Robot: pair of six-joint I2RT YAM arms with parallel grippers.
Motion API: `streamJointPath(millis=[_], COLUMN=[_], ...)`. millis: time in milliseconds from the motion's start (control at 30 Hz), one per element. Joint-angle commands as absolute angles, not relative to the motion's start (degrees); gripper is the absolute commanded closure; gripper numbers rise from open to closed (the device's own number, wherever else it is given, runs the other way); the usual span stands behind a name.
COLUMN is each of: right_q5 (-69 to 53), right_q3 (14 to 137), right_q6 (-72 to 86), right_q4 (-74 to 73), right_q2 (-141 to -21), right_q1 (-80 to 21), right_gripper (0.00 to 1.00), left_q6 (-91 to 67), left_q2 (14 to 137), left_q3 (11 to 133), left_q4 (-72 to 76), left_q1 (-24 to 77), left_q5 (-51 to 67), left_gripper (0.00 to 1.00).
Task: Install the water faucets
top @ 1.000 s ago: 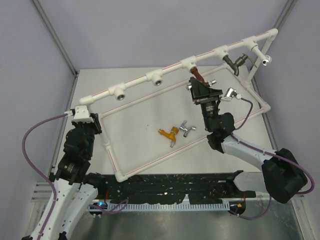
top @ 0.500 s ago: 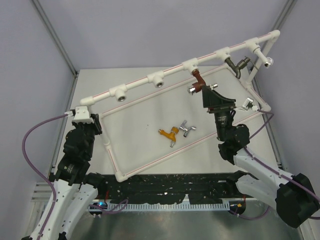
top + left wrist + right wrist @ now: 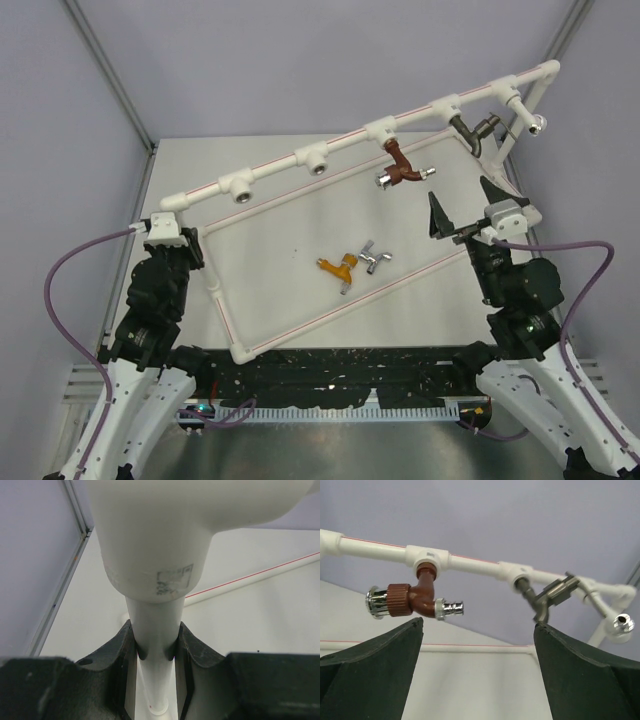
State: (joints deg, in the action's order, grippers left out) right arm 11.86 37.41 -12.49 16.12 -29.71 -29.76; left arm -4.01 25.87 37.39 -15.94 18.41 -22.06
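1. Water faucets: red-brown faucet (image 3: pixel 400 170) and dark grey faucet (image 3: pixel 470 130) hang from pipe frame (image 3: pixel 240 183) sockets; orange faucet (image 3: pixel 338 266) and silver faucet (image 3: pixel 374 257) lie together on table (image 3: pixel 270 245)
2. Right gripper (image 3: pixel 462 203): upright beside red-brown faucet, apart, fingers spread, empty
3. Left gripper (image 3: pixel 156 647): fingers pinching frame's corner pipe

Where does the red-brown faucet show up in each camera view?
Top external: the red-brown faucet is upper right of centre, hanging from a socket on the top rail of the white pipe frame.
Left wrist: not in view.
Right wrist: upper left, under a white socket.
Shared landmark: the dark grey faucet, in the next socket to its right in both of those views.
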Motion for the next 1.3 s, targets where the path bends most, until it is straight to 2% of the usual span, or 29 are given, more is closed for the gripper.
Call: streamJointPath(millis=[0, 200, 300, 400, 600, 833, 1067, 1133, 1167, 1200, 1233, 1267], right_q5=[10.29, 2.13, 0.88, 0.88, 4.74, 10.01, 12.31, 10.73, 10.03, 9.32, 8.79, 8.35], right_q3=[48.41, 57.90, 61.25, 63.36, 64.77, 59.95, 58.19, 57.57, 57.31, 57.30, 57.04, 56.95], right_q6=[-44.54, -61.50, -66.79, -72.22, -77.95, -80.68, -76.47, -71.30, -65.80, -60.52, -58.12, -51.57], right_q4=[-4.63, -9.57, -13.70, -15.64, -16.79, -3.27, 4.47, 5.62, 6.32, 7.02, 7.55, 9.39], right_q2=[-31.55, -37.87, -42.08, -44.38, -49.65, -54.14, -58.45, -58.45, -58.45, -58.45, -58.45, -58.45], right_q1=[-29.62, -29.62, -29.97, -31.63, -34.71, -35.16, -35.25, -35.42, -35.33, -35.33, -35.33, -35.33], right_gripper=[0.05, 0.04, 0.00, 0.05, 0.08, 0.17, 0.32, 0.45, 0.56, 0.59, 0.68, 0.69], left_q6=[-2.90, -2.81, -2.72, -2.64, -2.55, -2.55, -2.55, -2.55, -2.64, -2.55, -2.55, -2.55], left_q2=[26.37, 25.93, 25.84, 25.84, 25.84, 25.66, 25.31, 25.22, 25.14, 25.14, 25.14, 25.05], left_q3=[37.35, 37.35, 37.18, 37.18, 37.26, 37.09, 37.09, 37.09, 37.09, 37.09, 37.09, 37.00], left_q4=[-18.81, -18.81, -18.72, -18.72, -18.72, -18.63, -18.63, -18.63, -18.55, -18.54, -18.54, -18.63], left_q1=[19.51, 19.60, 19.51, 19.51, 19.51, 19.51, 19.51, 19.51, 19.51, 19.51, 19.51, 19.51], left_q5=[-16.44, -16.52, -16.70, -16.79, -16.96, -16.96, -17.23, -17.05, -16.88, -16.88, -16.96, -16.96], left_gripper=[1.00, 1.00, 1.00, 1.00, 1.00, 1.00, 1.00, 1.00, 1.00, 1.00, 1.00, 1.00])
